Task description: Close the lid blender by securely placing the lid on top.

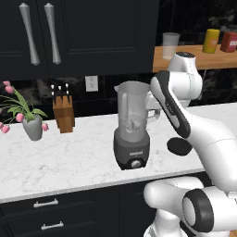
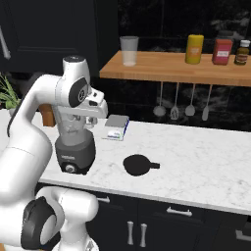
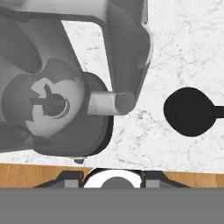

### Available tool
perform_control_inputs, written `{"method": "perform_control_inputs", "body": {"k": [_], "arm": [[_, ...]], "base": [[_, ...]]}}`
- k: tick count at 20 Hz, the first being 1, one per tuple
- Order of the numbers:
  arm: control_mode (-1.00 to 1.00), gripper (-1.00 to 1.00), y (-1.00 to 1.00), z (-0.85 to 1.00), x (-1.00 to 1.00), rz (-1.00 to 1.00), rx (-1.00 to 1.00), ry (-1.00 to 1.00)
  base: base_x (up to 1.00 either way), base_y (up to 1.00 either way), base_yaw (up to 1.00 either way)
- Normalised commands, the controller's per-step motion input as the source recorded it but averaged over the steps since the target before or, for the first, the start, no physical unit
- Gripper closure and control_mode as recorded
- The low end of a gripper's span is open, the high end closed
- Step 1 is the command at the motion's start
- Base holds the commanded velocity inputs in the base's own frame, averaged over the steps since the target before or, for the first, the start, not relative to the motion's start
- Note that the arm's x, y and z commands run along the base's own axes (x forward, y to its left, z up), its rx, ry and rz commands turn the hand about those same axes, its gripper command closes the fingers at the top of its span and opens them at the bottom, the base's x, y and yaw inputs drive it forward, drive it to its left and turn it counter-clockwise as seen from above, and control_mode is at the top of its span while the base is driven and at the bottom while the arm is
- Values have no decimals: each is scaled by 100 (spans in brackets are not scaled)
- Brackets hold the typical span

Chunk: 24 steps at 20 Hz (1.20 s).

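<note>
The blender (image 1: 132, 125) stands on the white marble counter (image 1: 69, 157), a clear grey-tinted jar on a dark base with a round knob; its mouth is uncovered. From above, the hand view looks into the blender (image 3: 52, 100) and shows its blades. The lid (image 1: 179, 146) is a flat black disc with a small tab, lying on the counter to the blender's right, apart from it. The lid (image 2: 137, 164) lies near the counter's front, and the lid (image 3: 189, 112) sits right of centre in the hand view. My gripper (image 2: 91, 122) hangs above the jar's handle side, open and empty, fingertips spread (image 3: 111, 179).
A knife block (image 1: 64, 113) and a vase of pink flowers (image 1: 32, 127) stand left of the blender. A small box (image 2: 116, 127) lies behind the lid. A wooden shelf (image 2: 171, 68) above carries a tumbler (image 2: 129, 50) and jars (image 2: 194, 49); utensils (image 2: 181, 105) hang beneath it.
</note>
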Motion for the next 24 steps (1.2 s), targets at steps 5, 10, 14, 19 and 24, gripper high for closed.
{"method": "perform_control_inputs", "body": {"k": [5, 10, 14, 19, 24], "arm": [[-100, -100, -20, -1, -9, -3, 3, -2], [-100, -100, -21, -18, -18, -12, 1, 0], [-100, -100, -25, -38, -21, -25, 0, 0], [-100, -100, -50, -41, -11, -29, 0, 0], [-100, -100, -56, -29, -1, -43, 0, 0]], "base": [[0, 0, 0], [0, 0, 0], [0, 0, 0], [0, 0, 0], [0, 0, 0]]}}
